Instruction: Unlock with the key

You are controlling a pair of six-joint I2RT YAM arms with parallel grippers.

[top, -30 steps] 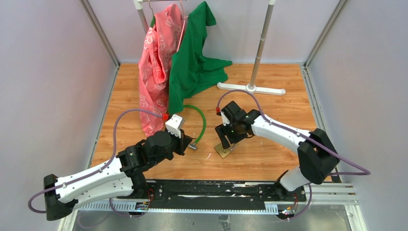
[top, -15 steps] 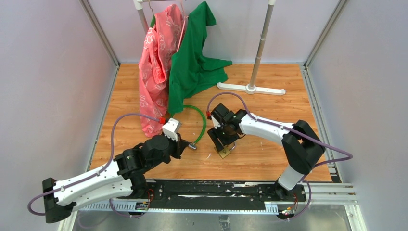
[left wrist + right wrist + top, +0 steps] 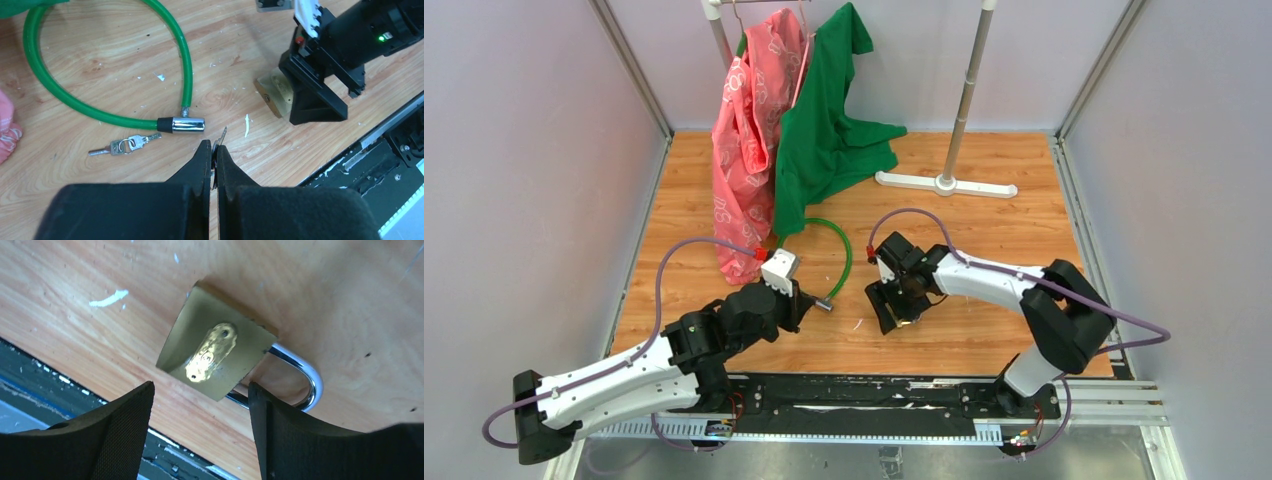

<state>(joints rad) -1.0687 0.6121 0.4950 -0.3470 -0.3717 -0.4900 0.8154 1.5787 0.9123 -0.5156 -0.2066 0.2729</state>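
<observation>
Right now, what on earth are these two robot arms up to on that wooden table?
The left gripper is shut on a tiny silvery metal key, near the chrome end of a green cable lock. A small bunch of keys lies beside that lock. The right gripper is open, its fingers either side of a square brass padlock lying on the wooden table. No key is in either lock yet.
</observation>
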